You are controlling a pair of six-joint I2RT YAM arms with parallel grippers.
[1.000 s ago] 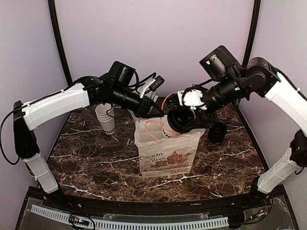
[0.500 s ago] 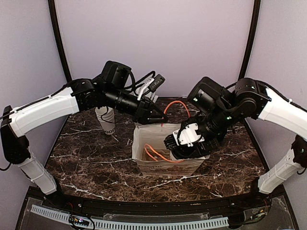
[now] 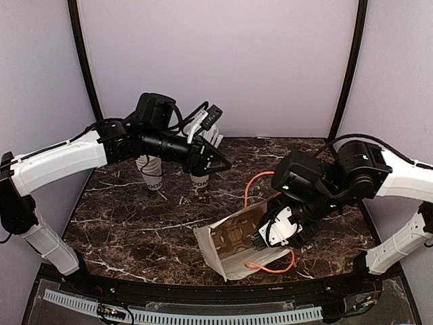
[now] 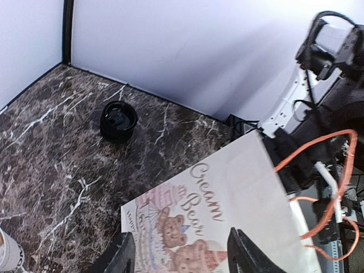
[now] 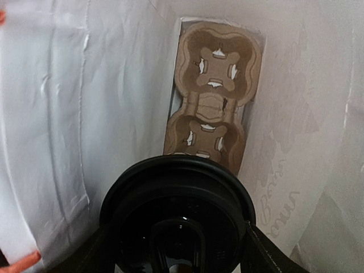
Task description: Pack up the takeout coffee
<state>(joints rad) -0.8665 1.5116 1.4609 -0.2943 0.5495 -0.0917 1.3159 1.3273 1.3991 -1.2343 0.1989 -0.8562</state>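
Tipped bag, risky drop: the right gripper (image 3: 274, 235) reaches into the mouth of the paper bag (image 3: 233, 265), its fingers clamped either side of the coffee (image 5: 177, 219), whose black lid fills the wrist view. The bag is tilted with its mouth toward the near edge of the table (image 3: 135, 230), base down and toward the back. The cardboard carrier (image 5: 211, 108) sits deep inside against the base. The left gripper (image 4: 182, 234) hangs wide and empty above and just left of the bag, clear of it (so nothing props the bag up). With the bag tilted, a cup released here would likely roll rather than seat in a carrier socket, and could leak at the lid. A push from the arm could slide the loose bag off the near edge. The orange handle (image 3: 277, 268) loops just beside the gripper and may snag it on the way out.
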